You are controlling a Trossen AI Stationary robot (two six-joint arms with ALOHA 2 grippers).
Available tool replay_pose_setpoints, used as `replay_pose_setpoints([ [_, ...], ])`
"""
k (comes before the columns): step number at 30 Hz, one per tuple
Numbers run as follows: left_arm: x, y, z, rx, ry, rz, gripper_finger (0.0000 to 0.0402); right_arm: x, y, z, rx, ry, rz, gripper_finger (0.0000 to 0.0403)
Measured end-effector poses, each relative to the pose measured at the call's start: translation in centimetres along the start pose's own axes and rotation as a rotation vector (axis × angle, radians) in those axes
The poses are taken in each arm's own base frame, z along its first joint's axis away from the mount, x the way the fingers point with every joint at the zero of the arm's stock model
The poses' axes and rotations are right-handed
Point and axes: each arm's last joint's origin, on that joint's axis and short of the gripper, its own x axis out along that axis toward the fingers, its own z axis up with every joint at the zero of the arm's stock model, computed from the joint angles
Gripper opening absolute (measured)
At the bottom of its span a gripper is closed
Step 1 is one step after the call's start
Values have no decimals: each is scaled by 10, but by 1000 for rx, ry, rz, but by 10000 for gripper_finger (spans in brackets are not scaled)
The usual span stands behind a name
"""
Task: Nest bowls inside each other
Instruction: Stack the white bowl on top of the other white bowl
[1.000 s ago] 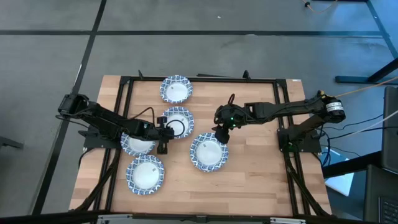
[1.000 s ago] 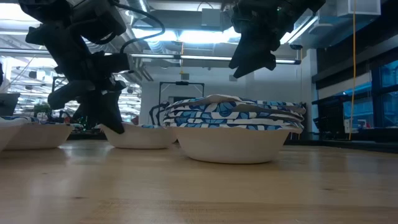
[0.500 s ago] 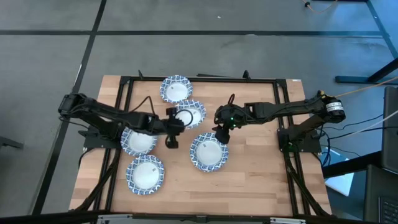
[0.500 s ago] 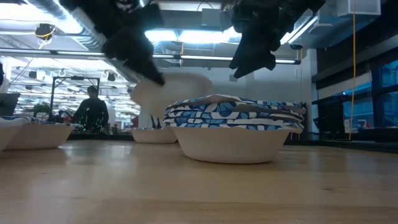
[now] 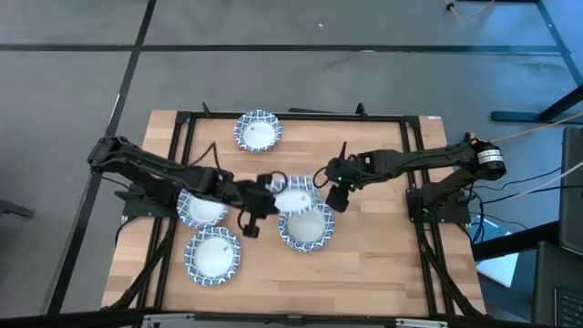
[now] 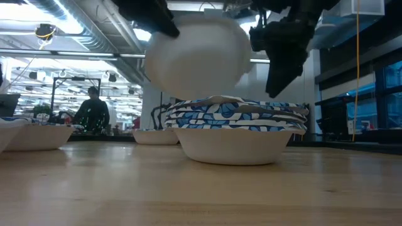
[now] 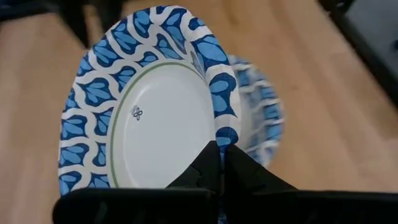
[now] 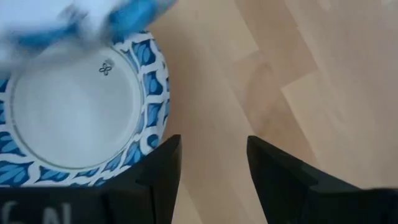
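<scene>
My left gripper [image 7: 219, 158] is shut on one blue-and-white bowl [image 5: 293, 194], which hangs in the air just over the far-left edge of a stack of nested bowls [image 5: 307, 228]. In the low view the held bowl's white underside [image 6: 198, 53] shows above the stack [image 6: 235, 132]. My right gripper [image 8: 214, 168] stands open above the table at the stack's far right, fingers down, holding nothing. Single bowls rest on their bases at the far side [image 5: 258, 131], at the left [image 5: 199, 210] and at the near left [image 5: 212, 255]. My left gripper pinches the held bowl's patterned rim [image 7: 222, 127] between its two fingers, on the side facing the left arm. The fingers come from the table's left, slanting down. The bowl is tilted and lifted clear of the table and the stack.
A black frame [image 5: 182, 123] runs around the wooden table top. My left arm [image 5: 173, 173] reaches over the left bowl. Bare wood lies to the right of the stack [image 5: 383, 246]. A person [image 6: 93, 113] shows in the room beyond the table.
My left gripper has risen and gone toward the table's right with a bowl, lifting it off the table and bringing it above the stack's edge; the bowl has tipped on the way. My right gripper has tipped further down and shifted slightly right, staying open.
</scene>
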Motion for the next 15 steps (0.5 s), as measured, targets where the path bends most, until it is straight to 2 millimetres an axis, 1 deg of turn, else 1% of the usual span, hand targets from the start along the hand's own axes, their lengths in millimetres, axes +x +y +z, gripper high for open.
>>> replay_pose_setpoints([
  [3, 12, -18, 5, 22, -55, -65, 0, -1, -2, 0, 1, -5, -31, 184],
  [6, 27, -31, 7, 39, -100, -99, 0, -2, -9, 0, 30, -1, -72, 184],
  [10, 50, -37, 1, 43, -74, -105, 0, -5, -16, 1, 65, 1, -84, 184],
  [15, 78, -37, -14, 27, 18, -99, 0, -6, -16, 2, 86, -9, -78, 184],
])
